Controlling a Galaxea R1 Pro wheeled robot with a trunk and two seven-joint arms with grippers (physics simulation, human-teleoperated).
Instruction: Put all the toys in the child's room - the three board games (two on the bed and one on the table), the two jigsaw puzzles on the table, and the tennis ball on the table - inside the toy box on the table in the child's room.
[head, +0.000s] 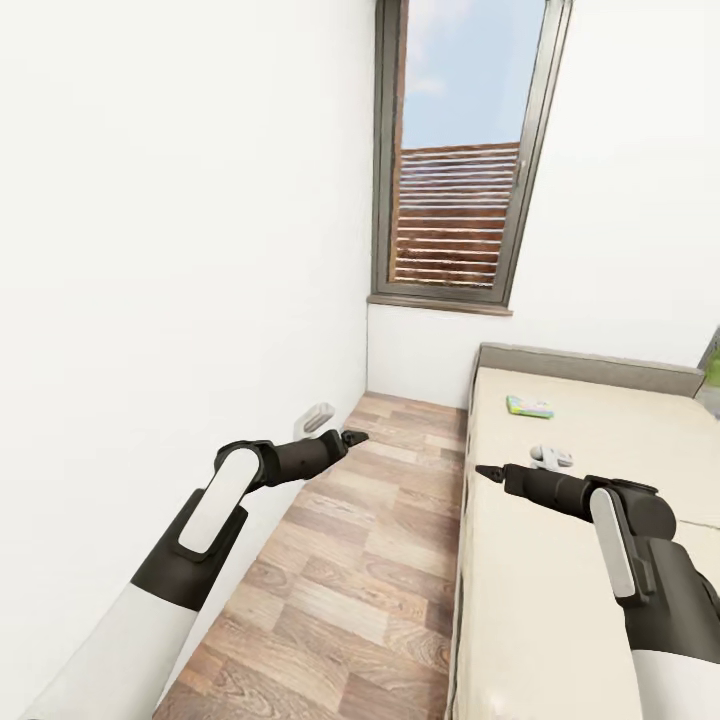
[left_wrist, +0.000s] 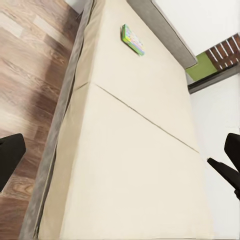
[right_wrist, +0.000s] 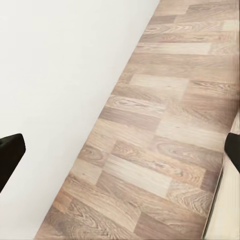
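One board game (head: 530, 406), a flat box with a pale green edge and printed lid, lies on the bed (head: 600, 520) near the headboard. The left wrist view shows this board game (left_wrist: 132, 39) far along the beige mattress (left_wrist: 135, 150). My left gripper (head: 355, 437) hangs over the floor strip, and its dark fingers (left_wrist: 10, 156) stand wide apart with nothing between them. My right gripper (head: 487, 471) hovers at the bed's near edge, well short of the game. It is open too, and its fingers (right_wrist: 10, 152) frame bare floor. The table, toy box, jigsaw puzzles and tennis ball are out of view.
A narrow strip of wooden floor (head: 350, 560) runs between the white wall (head: 150, 300) on the left and the bed's dark grey frame (left_wrist: 55, 145). A tall window (head: 455, 150) stands at the far end, mostly left of the grey headboard (head: 590, 365).
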